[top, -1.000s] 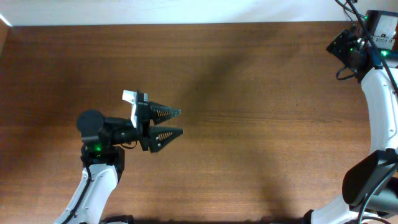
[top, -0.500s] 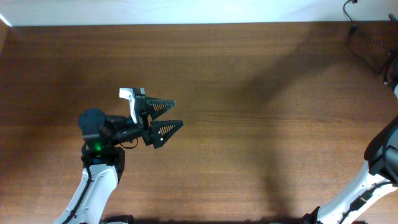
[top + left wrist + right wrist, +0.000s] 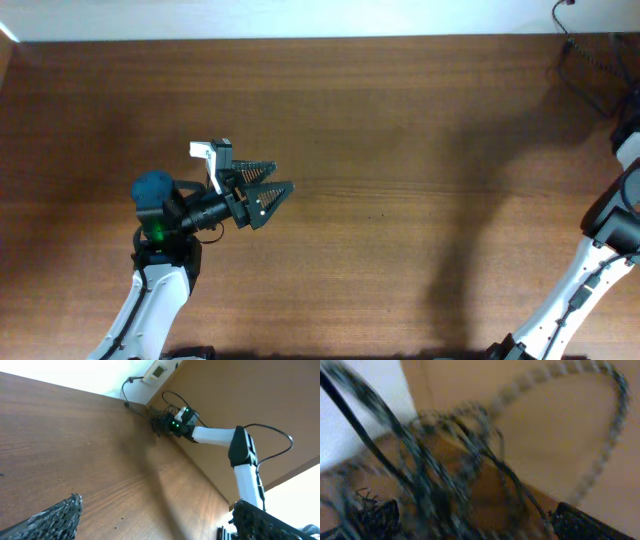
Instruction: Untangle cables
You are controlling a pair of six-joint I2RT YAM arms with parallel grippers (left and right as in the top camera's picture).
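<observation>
The cables (image 3: 578, 68) lie bunched at the table's far right corner, half cut off by the overhead view's edge. The right wrist view shows them blurred and very close: the speckled braided cable (image 3: 619, 390) arcs high, and the plain black cable (image 3: 357, 425) crosses at the left. My right gripper (image 3: 472, 520) is open right at the tangle, with strands running between its fingers; whether they touch is unclear. The left wrist view shows the right gripper (image 3: 164, 422) over the bunch (image 3: 150, 412). My left gripper (image 3: 268, 192) hangs open and empty over the left-middle of the table.
The wooden table (image 3: 400, 200) ends at a pale wall along its far edge. A small white box (image 3: 159, 370) sits on the wall near the corner, with a thin cord running down from it. The right arm (image 3: 610, 230) stretches along the right edge.
The right arm's wrist has swung out past the overhead view's right edge to the corner tangle. The left gripper has turned slightly, its tips angling toward the far side. Both grippers opened slightly wider.
</observation>
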